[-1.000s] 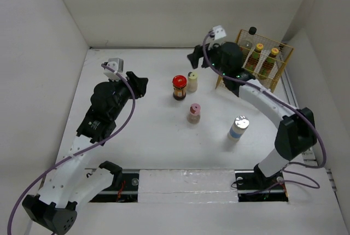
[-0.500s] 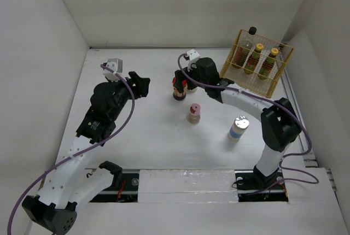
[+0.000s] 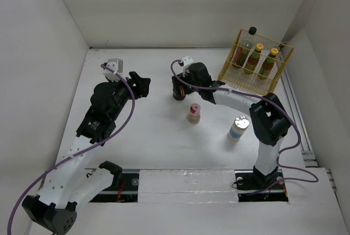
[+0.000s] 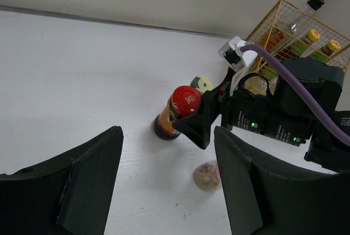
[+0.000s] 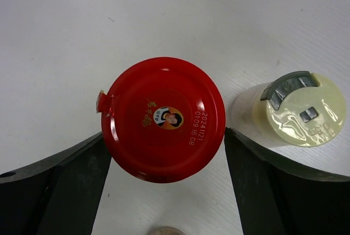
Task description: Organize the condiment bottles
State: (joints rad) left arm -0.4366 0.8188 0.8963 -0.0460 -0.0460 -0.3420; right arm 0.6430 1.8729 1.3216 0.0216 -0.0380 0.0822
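My right gripper (image 3: 180, 83) (image 5: 164, 142) is open and straddles the red-lidded jar (image 5: 163, 117) (image 4: 178, 109), one finger close on each side of the lid; the jar stands on the table. A cream bottle (image 5: 301, 109) (image 4: 202, 83) stands just right of the jar. A pink-capped beige bottle (image 3: 193, 113) (image 4: 206, 176) stands nearer me, and a silver-lidded white-blue bottle (image 3: 239, 128) further right. Two yellow-capped bottles (image 3: 255, 59) and a tall black-capped one (image 3: 252, 30) stand in the yellow wire basket (image 3: 268, 40). My left gripper (image 3: 143, 83) (image 4: 167, 175) is open and empty, left of the jar.
White walls close in the table at the back and both sides. The basket stands at the back right corner. My right arm (image 3: 246, 97) stretches across from the right toward the jar. A metal rail (image 3: 186, 183) runs along the near edge.
My right gripper has swung left from beside the basket to the red-lidded jar and lowered around it. The left arm has barely moved.
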